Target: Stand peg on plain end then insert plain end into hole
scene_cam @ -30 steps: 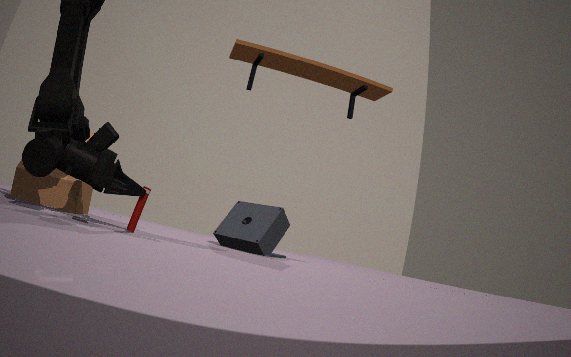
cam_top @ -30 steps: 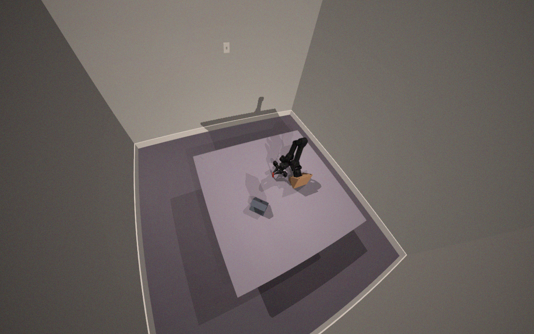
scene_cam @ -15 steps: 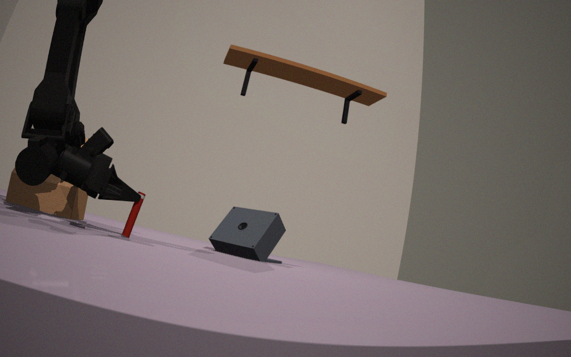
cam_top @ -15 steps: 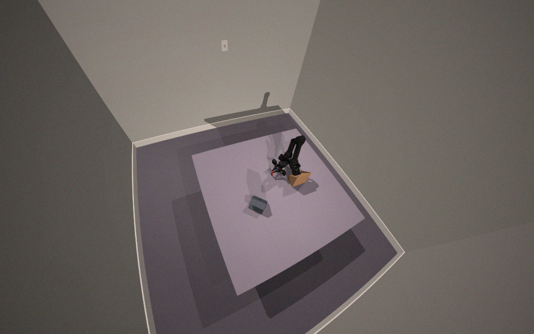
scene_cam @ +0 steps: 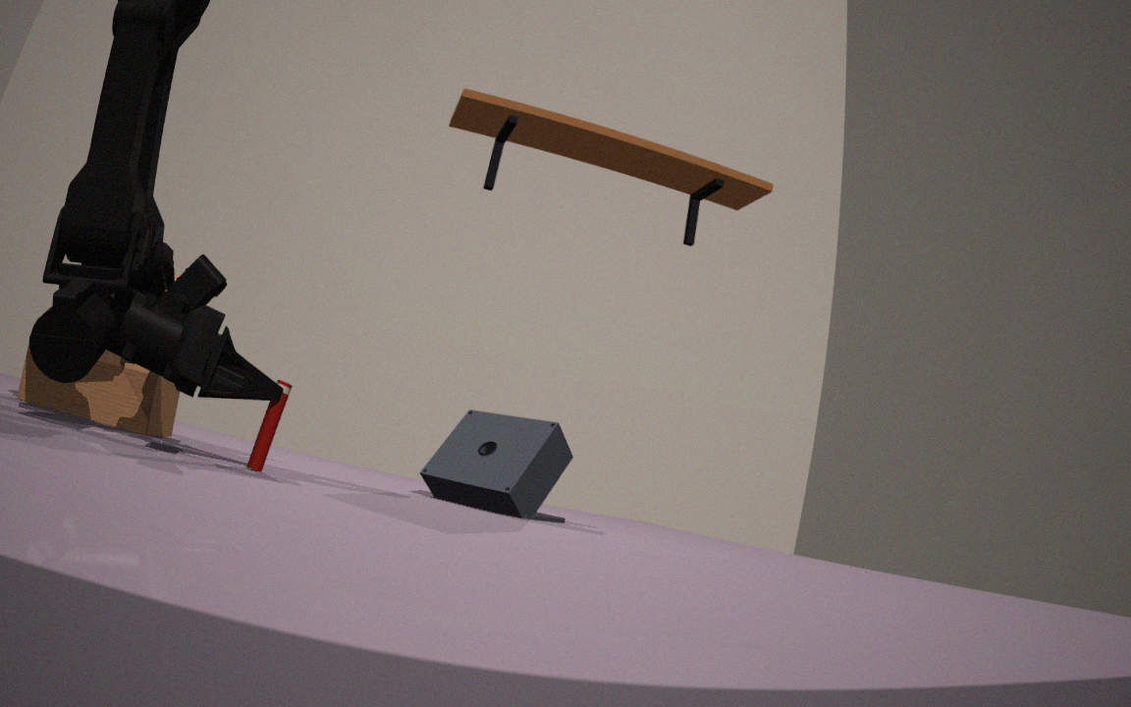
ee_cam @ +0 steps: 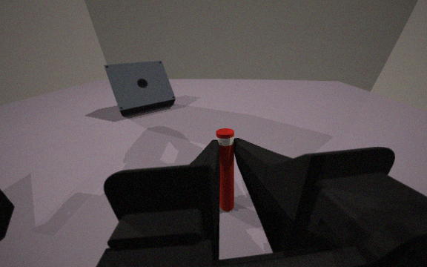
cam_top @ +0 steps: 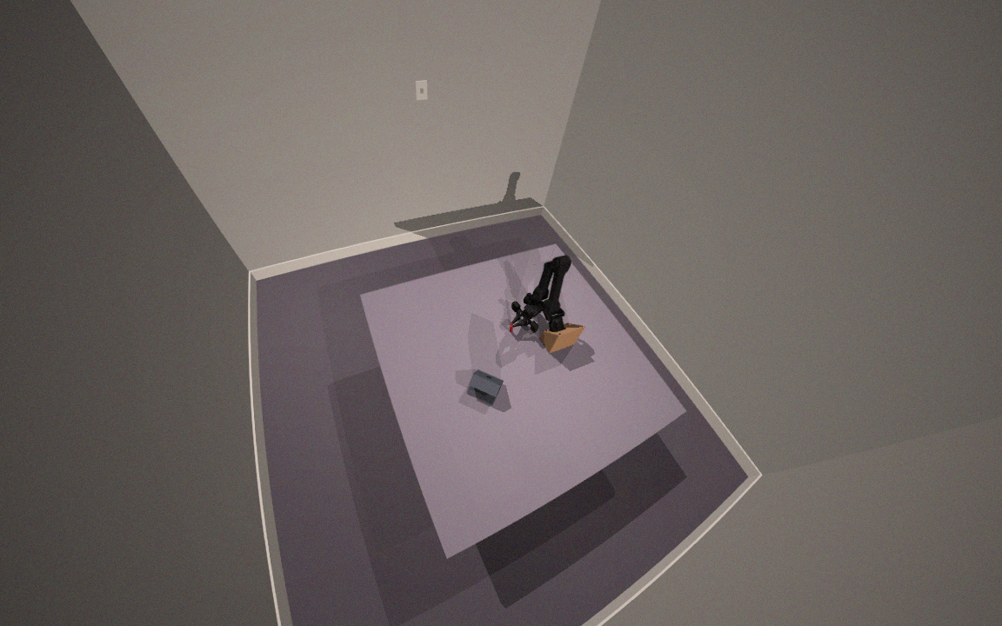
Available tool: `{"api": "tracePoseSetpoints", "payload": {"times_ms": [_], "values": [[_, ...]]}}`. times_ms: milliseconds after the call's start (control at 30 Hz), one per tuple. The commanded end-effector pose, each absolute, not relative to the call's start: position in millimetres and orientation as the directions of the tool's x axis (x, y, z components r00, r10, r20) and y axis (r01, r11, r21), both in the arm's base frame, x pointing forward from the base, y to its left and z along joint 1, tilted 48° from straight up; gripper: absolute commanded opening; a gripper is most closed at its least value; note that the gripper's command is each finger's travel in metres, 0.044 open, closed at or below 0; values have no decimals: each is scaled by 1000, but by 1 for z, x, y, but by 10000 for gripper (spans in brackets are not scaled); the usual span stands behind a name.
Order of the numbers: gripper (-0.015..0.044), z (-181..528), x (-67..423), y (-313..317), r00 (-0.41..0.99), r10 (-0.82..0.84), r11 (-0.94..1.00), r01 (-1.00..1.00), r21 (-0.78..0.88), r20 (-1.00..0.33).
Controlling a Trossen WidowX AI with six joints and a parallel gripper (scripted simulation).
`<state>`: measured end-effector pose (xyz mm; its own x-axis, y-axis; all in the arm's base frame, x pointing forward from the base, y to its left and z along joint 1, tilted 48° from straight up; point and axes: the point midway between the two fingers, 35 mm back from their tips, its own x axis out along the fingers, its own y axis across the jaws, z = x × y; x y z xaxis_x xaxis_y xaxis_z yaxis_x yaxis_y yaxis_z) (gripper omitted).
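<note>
The red peg stands upright on the table, white band at its top, plain end on the surface. My gripper is shut on the peg just below the white band, reaching in from the side. The grey sloped panel stands farther out on the table, apart from the peg. Its single round hole faces up and toward me, empty.
The arm's wooden base block sits behind the gripper. A wooden wall shelf hangs high on the far wall. The lilac table ends in edges on all sides.
</note>
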<state>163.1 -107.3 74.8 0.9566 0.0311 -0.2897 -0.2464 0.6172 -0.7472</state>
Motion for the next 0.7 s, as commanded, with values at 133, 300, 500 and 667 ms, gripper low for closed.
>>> {"api": "tracePoseSetpoints", "payload": {"times_ms": [133,300,500,667], "values": [[49,74,161,-109,957,34,615,-246,-749,-287],[49,73,161,-109,958,39,612,-246,-752,-282],[49,73,160,-109,960,44,609,-246,-754,-277],[49,73,159,-110,961,49,606,-246,-757,-273]]}}
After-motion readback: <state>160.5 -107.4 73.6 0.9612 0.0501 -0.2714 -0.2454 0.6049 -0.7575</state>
